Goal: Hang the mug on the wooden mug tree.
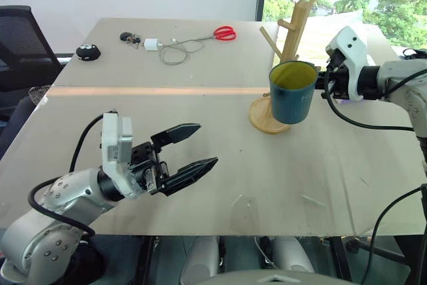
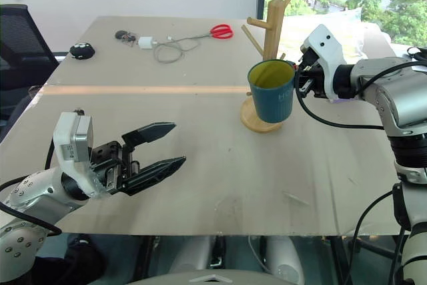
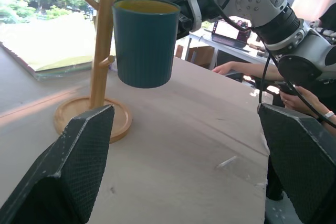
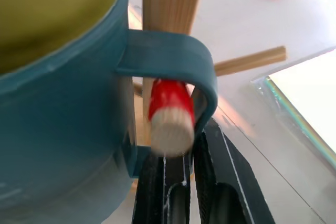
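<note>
Teal-blue ceramic mug (image 1: 293,93), yellow inside, upright off the table against tall light-wood mug tree (image 1: 288,45); red-tipped peg (image 4: 169,114) through its loop handle. My right gripper (image 4: 181,169) barely parted around the handle. My left gripper (image 1: 189,152) wide open, empty.

- beige table (image 1: 200,165), with a pale seam running across its middle
- mug tree (image 1: 270,117) base standing right of centre
- red scissors (image 1: 225,33), grey cable (image 1: 175,53), white plug (image 1: 151,45), black round thing (image 1: 87,51) along the far edge
</note>
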`<state>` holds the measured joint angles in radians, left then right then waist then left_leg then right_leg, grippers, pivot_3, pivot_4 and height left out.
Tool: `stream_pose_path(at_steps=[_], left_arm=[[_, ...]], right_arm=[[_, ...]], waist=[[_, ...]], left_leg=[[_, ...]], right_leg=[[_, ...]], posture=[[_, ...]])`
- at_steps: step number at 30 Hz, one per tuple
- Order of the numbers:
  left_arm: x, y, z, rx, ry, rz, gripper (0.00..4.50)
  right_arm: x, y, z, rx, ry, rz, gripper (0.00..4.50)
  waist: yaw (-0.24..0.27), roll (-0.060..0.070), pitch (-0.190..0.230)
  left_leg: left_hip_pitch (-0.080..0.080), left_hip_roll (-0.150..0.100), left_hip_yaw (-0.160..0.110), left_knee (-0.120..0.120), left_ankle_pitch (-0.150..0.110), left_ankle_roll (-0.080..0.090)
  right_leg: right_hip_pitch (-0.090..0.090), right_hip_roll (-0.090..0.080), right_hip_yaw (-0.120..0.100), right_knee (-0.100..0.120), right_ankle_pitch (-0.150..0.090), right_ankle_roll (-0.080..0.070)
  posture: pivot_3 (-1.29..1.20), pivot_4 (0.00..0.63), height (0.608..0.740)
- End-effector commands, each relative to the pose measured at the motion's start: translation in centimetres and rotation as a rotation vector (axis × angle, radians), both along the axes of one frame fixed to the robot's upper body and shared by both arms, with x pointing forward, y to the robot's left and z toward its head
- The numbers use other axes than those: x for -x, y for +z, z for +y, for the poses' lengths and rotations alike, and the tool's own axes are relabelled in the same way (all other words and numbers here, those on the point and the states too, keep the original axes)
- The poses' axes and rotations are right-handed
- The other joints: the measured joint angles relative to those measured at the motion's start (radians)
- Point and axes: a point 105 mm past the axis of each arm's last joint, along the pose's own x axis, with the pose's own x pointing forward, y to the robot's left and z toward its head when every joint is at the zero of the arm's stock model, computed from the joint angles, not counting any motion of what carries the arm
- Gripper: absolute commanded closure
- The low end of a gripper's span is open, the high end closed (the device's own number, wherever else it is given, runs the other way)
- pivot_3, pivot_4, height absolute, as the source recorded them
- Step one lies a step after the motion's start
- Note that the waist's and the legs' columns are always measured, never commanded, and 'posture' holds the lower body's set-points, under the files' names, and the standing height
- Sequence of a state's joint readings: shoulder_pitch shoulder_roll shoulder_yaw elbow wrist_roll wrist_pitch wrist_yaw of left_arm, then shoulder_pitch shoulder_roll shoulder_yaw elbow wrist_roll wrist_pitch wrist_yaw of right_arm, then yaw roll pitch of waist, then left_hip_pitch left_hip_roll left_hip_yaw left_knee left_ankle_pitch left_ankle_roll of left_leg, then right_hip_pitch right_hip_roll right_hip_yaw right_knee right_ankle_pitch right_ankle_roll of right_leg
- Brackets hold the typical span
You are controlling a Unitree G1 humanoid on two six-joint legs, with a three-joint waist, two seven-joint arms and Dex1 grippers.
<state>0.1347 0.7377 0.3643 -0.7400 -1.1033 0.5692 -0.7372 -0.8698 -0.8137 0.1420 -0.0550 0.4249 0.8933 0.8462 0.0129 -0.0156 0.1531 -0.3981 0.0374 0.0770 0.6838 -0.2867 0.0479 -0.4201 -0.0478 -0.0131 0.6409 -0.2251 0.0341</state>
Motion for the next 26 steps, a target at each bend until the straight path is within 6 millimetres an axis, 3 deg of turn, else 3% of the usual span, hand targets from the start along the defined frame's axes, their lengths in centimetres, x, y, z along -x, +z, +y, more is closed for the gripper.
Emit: stream_pose_path(at_steps=[1, 2, 4, 8, 13, 14, 16, 18, 22, 26], left_arm=[[-0.2, 0.6, 0.2, 0.003, 0.028, -0.044, 0.0], [-0.4, 0.4, 0.4, -0.002, 0.042, -0.042, 0.0], [-0.7, -0.1, 0.6, -0.009, 0.065, -0.023, 0.0], [-1.6, -1.5, 1.5, -0.041, 0.118, 0.004, 0.0], [-2.3, -3.1, 2.6, -0.083, 0.152, 0.036, 0.0], [-2.4, -3.4, 2.8, -0.093, 0.155, 0.046, 0.0], [-2.4, -4.2, 3.4, -0.119, 0.168, 0.066, 0.0], [-2.3, -5.1, 4.2, -0.145, 0.176, 0.093, 0.0], [-1.8, -6.6, 5.7, -0.191, 0.196, 0.126, 0.0], [-1.6, -7.3, 6.6, -0.212, 0.214, 0.136, 0.0]], right_arm=[[1.3, 3.3, -0.3, -0.062, 0.031, -0.128, 2.7], [1.9, 3.4, -0.5, -0.074, 0.034, -0.125, 1.98], [3.4, 3.4, -0.8, -0.094, 0.051, -0.148, 1.52], [6.9, 3.4, -1.8, -0.164, 0.055, -0.192, 1.52], [9.5, 2.3, -3.6, -0.204, 0.0, -0.168, 1.52], [9.9, 1.8, -4.2, -0.205, -0.023, -0.156, 1.52], [11.6, 0.0, -5.1, -0.206, -0.037, -0.102, 0.56], [13.1, -1.7, -5.5, -0.203, -0.061, -0.071, 0.05], [15.2, -4.6, -5.7, -0.195, -0.106, -0.039, 0.05], [16.1, -6.9, -6.2, -0.14, -0.163, -0.049, 0.05]], waist=[[0.002, 0.0, 0.0], [0.001, 0.0, 0.0], [0.001, 0.0, 0.0], [0.003, 0.0, 0.0], [-0.002, 0.0, 0.0], [-0.001, 0.0, 0.0], [0.0, 0.0, 0.0], [0.003, -0.001, 0.0], [-0.001, 0.0, 0.0], [-0.002, 0.0, 0.0]], left_leg=[[0.0, 0.0, 0.0, 0.0, 0.0, 0.0], [-0.001, 0.0, -0.001, 0.0, 0.0, 0.0], [-0.001, 0.0, 0.0, 0.0, 0.0, 0.0], [-0.002, 0.0, -0.003, -0.001, 0.0, -0.001], [0.001, 0.0, -0.001, -0.001, -0.002, 0.003], [0.001, 0.0, -0.001, -0.001, -0.002, 0.004], [0.002, 0.0, -0.001, -0.001, -0.002, 0.004], [0.002, 0.0, -0.003, 0.0, -0.003, 0.004], [0.003, 0.0, -0.002, -0.001, -0.003, 0.004], [0.003, 0.001, -0.002, -0.001, -0.003, 0.004]], right_leg=[[0.0, 0.0, 0.0, 0.0, 0.0, 0.0], [0.0, 0.0, -0.001, 0.0, 0.0, 0.0], [0.0, 0.0, 0.0, 0.0, 0.0, 0.0], [0.0, -0.001, -0.002, -0.001, 0.002, 0.004], [0.001, 0.0, -0.001, 0.0, 0.0, 0.001], [0.001, 0.0, -0.001, 0.0, 0.0, 0.0], [0.002, 0.0, -0.001, 0.0, 0.0, 0.0], [0.003, 0.0, -0.002, 0.0, 0.0, 0.0], [0.003, 0.0, -0.001, 0.0, -0.001, 0.001], [0.003, 0.0, -0.001, 0.0, -0.003, 0.004]], posture=[[0.0, 0.15, 0.74], [0.0, 0.15, 0.74], [0.0, 0.15, 0.74], [0.0, 0.15, 0.74], [0.0, 0.15, 0.74], [0.0, 0.15, 0.74], [0.0, 0.15, 0.74], [0.0, 0.15, 0.74], [0.0, 0.15, 0.74], [0.0, 0.15, 0.74]])
